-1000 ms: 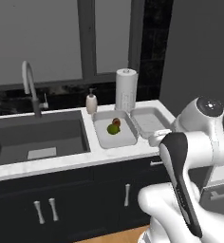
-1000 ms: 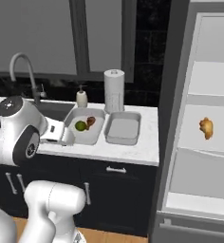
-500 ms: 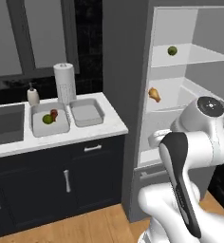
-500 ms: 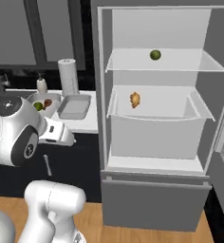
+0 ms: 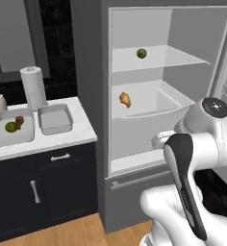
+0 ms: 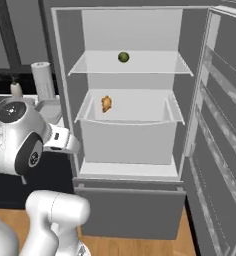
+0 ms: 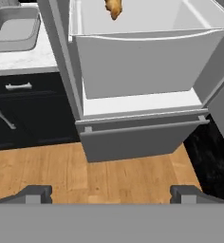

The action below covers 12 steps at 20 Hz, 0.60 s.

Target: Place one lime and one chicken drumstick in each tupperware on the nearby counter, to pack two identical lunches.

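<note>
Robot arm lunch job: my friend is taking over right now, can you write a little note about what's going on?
Gripper: open, holding nothing, facing the open fridge.
Left tupperware on the counter: already holds one lime and one chicken drumstick. That lunch looks done.
Right tupperware, beside it: nothing in it yet.
Second lime: on the fridge's upper shelf.
Second drumstick: on the fridge's lower shelf.
Left to do: fetch the fridge lime and drumstick and put both in the right tupperware.
</note>
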{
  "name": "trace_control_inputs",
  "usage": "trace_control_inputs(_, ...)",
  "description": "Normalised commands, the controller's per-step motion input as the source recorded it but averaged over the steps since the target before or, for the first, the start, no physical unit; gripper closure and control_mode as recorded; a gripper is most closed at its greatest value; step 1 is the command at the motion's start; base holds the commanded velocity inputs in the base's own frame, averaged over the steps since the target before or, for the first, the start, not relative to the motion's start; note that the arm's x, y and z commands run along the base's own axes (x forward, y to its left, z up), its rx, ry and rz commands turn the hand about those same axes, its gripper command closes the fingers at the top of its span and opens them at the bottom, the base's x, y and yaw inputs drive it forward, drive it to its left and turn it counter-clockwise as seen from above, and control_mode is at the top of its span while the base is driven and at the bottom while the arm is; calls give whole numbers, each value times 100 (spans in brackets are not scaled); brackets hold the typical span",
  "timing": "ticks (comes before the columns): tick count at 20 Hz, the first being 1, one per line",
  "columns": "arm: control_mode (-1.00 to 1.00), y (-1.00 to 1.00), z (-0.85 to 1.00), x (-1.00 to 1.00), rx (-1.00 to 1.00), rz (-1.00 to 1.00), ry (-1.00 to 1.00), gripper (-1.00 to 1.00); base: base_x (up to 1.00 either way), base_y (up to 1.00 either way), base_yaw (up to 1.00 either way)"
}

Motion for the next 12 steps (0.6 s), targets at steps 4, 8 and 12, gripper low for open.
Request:
trace_control_inputs(4,100,0,0,0,0,0,0,-100,64,-36,2)
trace_control_inputs(8,100,0,0,0,0,0,0,-100,60,-53,5)
trace_control_inputs(12,100,0,0,0,0,0,0,-100,49,-44,4)
